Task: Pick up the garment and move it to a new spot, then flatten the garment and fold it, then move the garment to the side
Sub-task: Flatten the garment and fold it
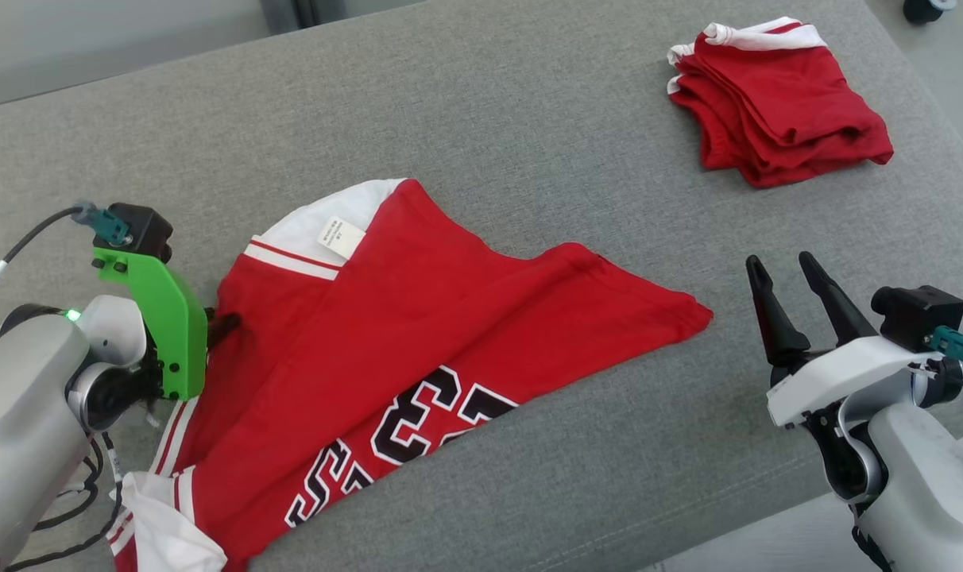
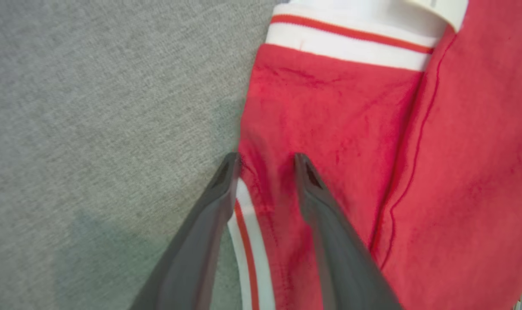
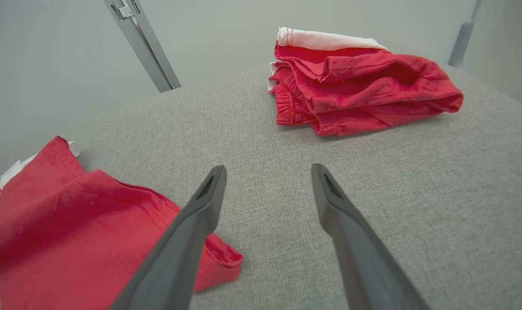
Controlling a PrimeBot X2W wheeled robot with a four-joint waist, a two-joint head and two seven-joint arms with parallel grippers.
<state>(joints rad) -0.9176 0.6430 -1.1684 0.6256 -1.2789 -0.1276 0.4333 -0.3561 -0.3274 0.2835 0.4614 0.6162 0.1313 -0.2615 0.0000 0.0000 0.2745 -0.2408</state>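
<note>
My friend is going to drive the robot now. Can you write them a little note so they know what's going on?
Left gripper: jaws apart, straddling the striped edge of the red jersey, not pinching it yet.
Right gripper: open, empty, over the grey surface near the jersey's right corner.
Jersey: rumpled and partly doubled over, near the front. A folded red garment sits at the far right.
Done: jersey not lifted or flattened yet.
Left: grab, move, flatten, fold, set aside.
</note>
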